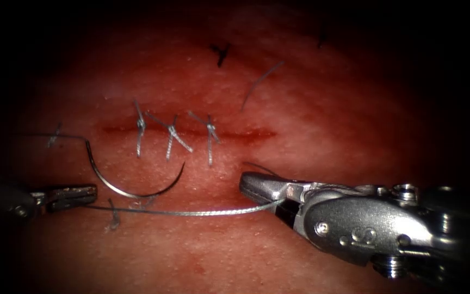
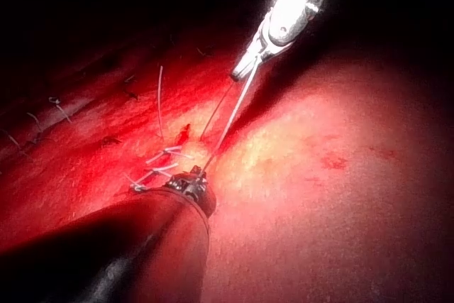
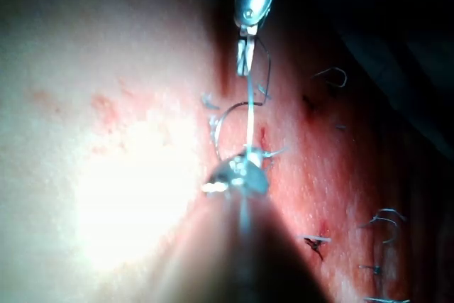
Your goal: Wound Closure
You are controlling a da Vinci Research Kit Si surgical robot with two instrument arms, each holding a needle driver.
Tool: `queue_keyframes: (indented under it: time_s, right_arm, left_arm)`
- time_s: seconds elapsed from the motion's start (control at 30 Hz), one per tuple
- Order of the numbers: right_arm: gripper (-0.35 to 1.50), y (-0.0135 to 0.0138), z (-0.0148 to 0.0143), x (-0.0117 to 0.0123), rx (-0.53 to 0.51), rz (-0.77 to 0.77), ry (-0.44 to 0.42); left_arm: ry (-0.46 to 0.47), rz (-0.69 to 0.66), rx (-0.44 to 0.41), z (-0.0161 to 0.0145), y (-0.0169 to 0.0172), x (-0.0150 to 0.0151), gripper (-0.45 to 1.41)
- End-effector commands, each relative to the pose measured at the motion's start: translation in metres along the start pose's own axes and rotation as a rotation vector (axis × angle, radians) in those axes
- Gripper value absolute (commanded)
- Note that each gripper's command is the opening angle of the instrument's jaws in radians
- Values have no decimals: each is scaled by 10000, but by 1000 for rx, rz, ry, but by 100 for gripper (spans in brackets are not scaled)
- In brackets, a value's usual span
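Below the cut, toward the endoscope view's left edge, the left pincer (image 1: pixel 80 196) sat with jaws closed on the thread (image 1: pixel 191 212), right where the strand began. Right pincer (image 1: pixel 259 188) came in from the right, also below the cut; the same thread ran into its jaw hinge, so it looked clamped on the thread, though the tip itself read as nearly closed and bare. Thread stretched near-straight between the two pincers, long axis roughly left-right, parallel to the cut (image 1: pixel 191 132).

Needle (image 1: pixel 131 182) lay free on the tissue (image 1: pixel 327 130), held by neither pincer, not driven in as far as visible. Its curve opened upward, just above the taut thread and just below the cut, with its tail end trailing thread toward the far left. Left pincer was clearly the nearer one, just beside the needle's lower arc; right pincer stood well apart.

Three knotted stitches (image 1: pixel 172 133) crossed the cut above the needle. Red fluid (image 1: pixel 257 133) showed at the cut's right end, unstitched. Loose cut thread ends (image 1: pixel 221 53) lay farther up.
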Motion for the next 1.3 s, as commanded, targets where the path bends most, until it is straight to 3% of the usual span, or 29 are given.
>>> queue_keyframes:
  time_s: [0.03,0.13,0.17,0.2,0.23,0.3,0.37,0.5,0.63,0.67,0.7,0.73,0.77,0.8,0.97,1.17,1.3]
  right_arm:
    - [-35,1,8,2,-3,-10,5]
    - [-35,-1,3,1,5,28,19]
    - [9,-1,-1,-1,13,67,28]
    - [83,-1,-9,-6,24,129,34]
    - [83,-1,-9,-6,24,129,34]
    - [116,-2,-20,-13,51,206,70]
    - [133,-5,-44,-27,85,270,108]
    - [145,-3,-72,-49,114,318,125]
    - [143,2,-84,-61,125,328,133]
    - [135,6,-85,-64,128,329,134]
    - [98,12,-87,-69,133,332,136]
    - [47,17,-87,-72,136,334,137]
    - [-18,25,-86,-76,140,339,136]
    - [-35,33,-84,-80,130,347,136]
    - [-35,74,-54,-86,77,353,141]
    - [-35,111,19,-76,98,325,210]
    - [-35,96,57,-71,139,299,221]
  left_arm:
    - [18,15,-9,8,-2,3,-45]
    - [27,27,-21,0,-7,7,-45]
    - [40,30,-5,-5,-10,9,-45]
    - [62,37,19,-15,-17,14,-45]
    - [62,37,19,-15,-17,14,-45]
    - [78,38,45,-25,-24,20,-45]
    - [89,63,79,-35,-34,30,-45]
    - [90,78,93,-30,-40,41,-45]
    - [85,102,103,-19,-41,45,-45]
    - [82,107,106,-14,-42,47,-45]
    - [80,105,108,-11,-43,48,-45]
    - [76,104,111,-7,-44,49,-45]
    - [79,107,118,-2,-45,50,-45]
    - [80,110,124,1,-46,50,-45]
    - [77,119,136,15,-52,46,-45]
    - [75,119,140,28,-59,38,-45]
    - [92,112,150,38,-65,39,-45]
